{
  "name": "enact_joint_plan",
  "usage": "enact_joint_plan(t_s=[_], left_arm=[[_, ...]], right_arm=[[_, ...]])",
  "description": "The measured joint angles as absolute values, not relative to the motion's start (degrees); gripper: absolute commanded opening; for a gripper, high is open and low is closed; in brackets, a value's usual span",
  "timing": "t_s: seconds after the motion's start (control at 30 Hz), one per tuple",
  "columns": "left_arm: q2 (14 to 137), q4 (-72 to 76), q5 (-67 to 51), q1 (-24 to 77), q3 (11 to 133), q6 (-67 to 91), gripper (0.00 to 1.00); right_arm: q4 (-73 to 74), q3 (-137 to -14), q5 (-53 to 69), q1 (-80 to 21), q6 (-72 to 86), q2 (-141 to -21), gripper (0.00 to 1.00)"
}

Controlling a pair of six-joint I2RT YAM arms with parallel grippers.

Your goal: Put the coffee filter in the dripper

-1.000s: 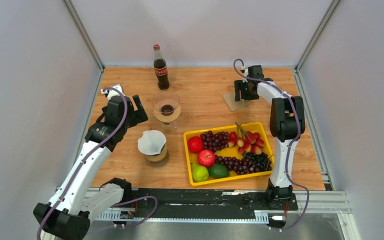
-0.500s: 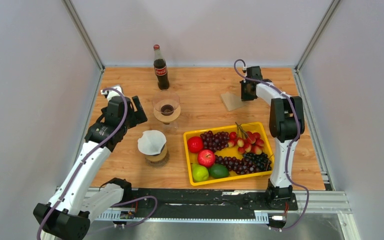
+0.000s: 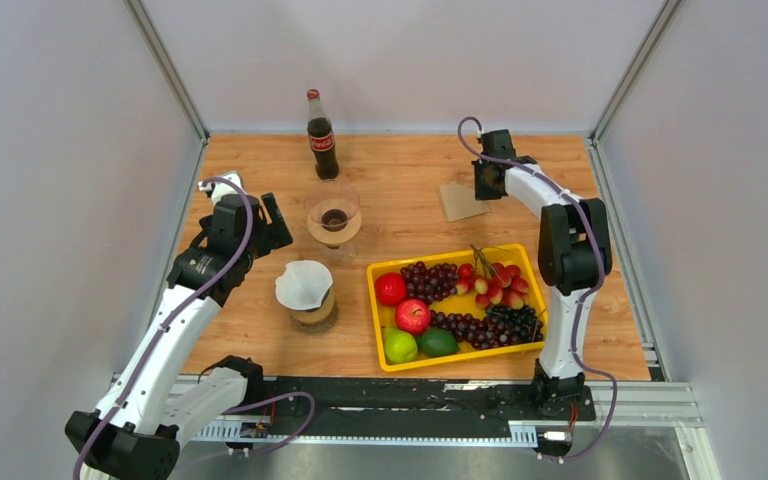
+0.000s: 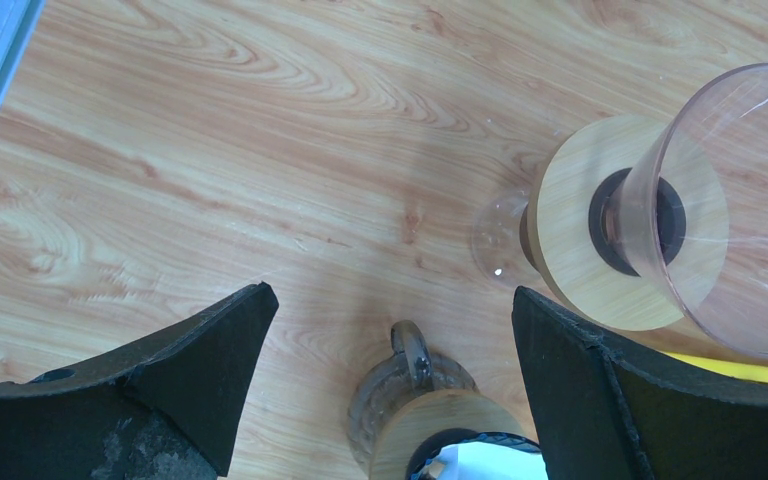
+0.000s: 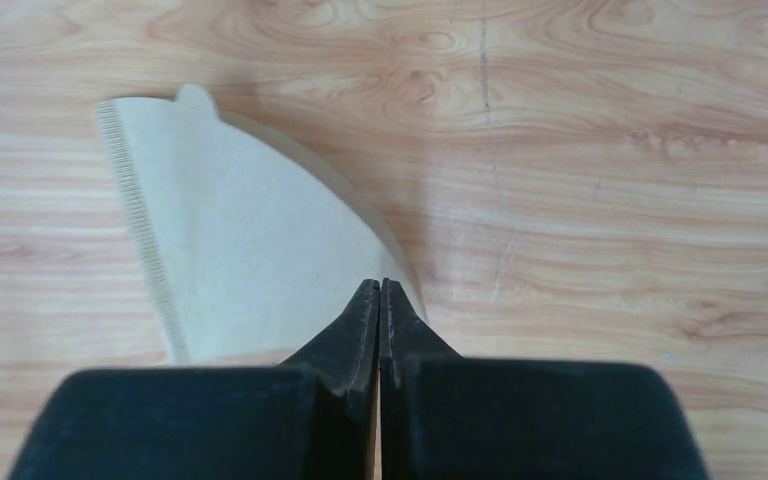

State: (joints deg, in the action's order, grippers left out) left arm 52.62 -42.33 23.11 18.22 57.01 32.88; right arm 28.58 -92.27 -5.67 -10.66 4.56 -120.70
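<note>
A beige coffee filter [image 3: 460, 200] lies at the back right of the table, seen as a flat fan [image 5: 240, 230] in the right wrist view. My right gripper [image 3: 482, 185] is shut, its tips [image 5: 380, 285] meeting on the filter's curved edge, which stands slightly off the wood. The empty glass dripper [image 3: 333, 213] with a wooden collar [image 4: 600, 240] stands left of centre. My left gripper [image 3: 275, 222] hangs open [image 4: 390, 300] just left of it, holding nothing.
A second dripper with a white filter [image 3: 305, 288] sits on a glass mug [image 4: 430, 420] in front of the left gripper. A cola bottle [image 3: 321, 138] stands behind the empty dripper. A yellow tray [image 3: 372, 300] of fruit lies at centre right.
My right gripper has closed on the filter's edge and shifted slightly left, the filter shifting with it. The left arm has barely moved.
</note>
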Motion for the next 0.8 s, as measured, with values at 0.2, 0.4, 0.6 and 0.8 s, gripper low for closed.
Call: enact_joint_plan(t_s=[0.2, 0.4, 0.6, 0.8], left_arm=[[52.62, -42.33, 23.24, 18.22, 57.01, 32.82, 1.0], [52.62, -42.33, 23.29, 18.22, 57.01, 32.69, 1.0], [52.62, -42.33, 23.31, 18.22, 57.01, 32.69, 1.0], [52.64, -42.33, 23.35, 18.22, 57.01, 32.67, 1.0]], right_arm=[[27.94, -90.35, -4.12, -12.38, 4.32, -113.56, 0.0], [27.14, -89.6, -2.74, -15.49, 3.29, -112.42, 0.65], [27.31, -90.0, -5.02, -18.13, 2.81, -114.04, 1.0], [28.88, -90.8, -8.78, -19.49, 5.89, -119.61, 0.99]])
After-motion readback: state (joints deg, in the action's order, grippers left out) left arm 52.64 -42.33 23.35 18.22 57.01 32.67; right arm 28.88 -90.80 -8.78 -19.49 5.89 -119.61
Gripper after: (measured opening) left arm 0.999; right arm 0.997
